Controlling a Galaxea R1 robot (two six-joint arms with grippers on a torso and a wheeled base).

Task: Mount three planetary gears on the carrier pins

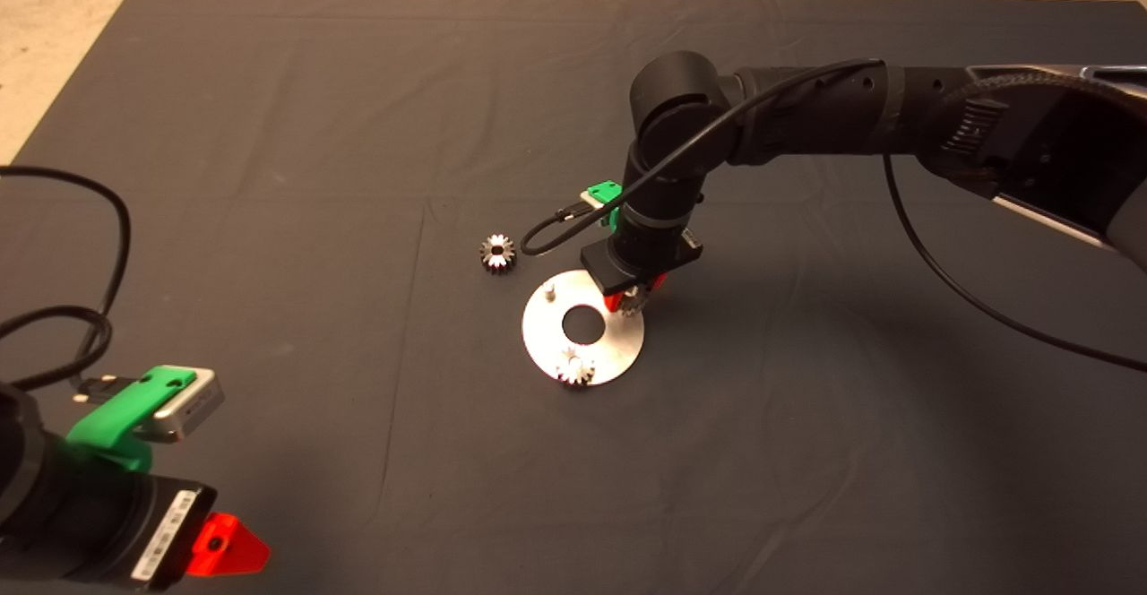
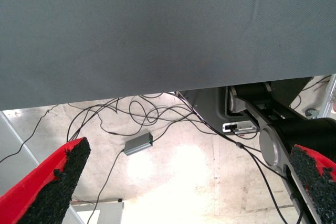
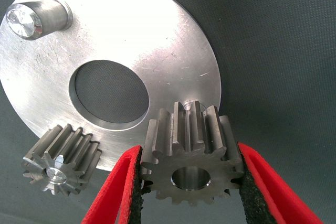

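The round silver carrier disc [image 1: 618, 340] lies mid-mat. One planetary gear [image 1: 576, 368] sits on the pin at its near rim; the same gear [image 3: 62, 160] shows in the right wrist view. A bare pin [image 1: 550, 290] [image 3: 37, 17] stands at the disc's far left. My right gripper [image 1: 633, 300] [image 3: 190, 182] is shut on a second gear [image 3: 190, 156], held at the disc's right rim over a pin [image 3: 189, 104] that peeks out behind it. A third gear [image 1: 497, 253] lies on the mat beyond the disc. My left gripper [image 1: 228, 548] is parked at the lower left, open.
A black cable [image 1: 968, 295] hangs from the right arm over the mat. The left wrist view shows the mat's edge [image 2: 157, 90] and the floor with loose cables and a small grey box [image 2: 138, 144].
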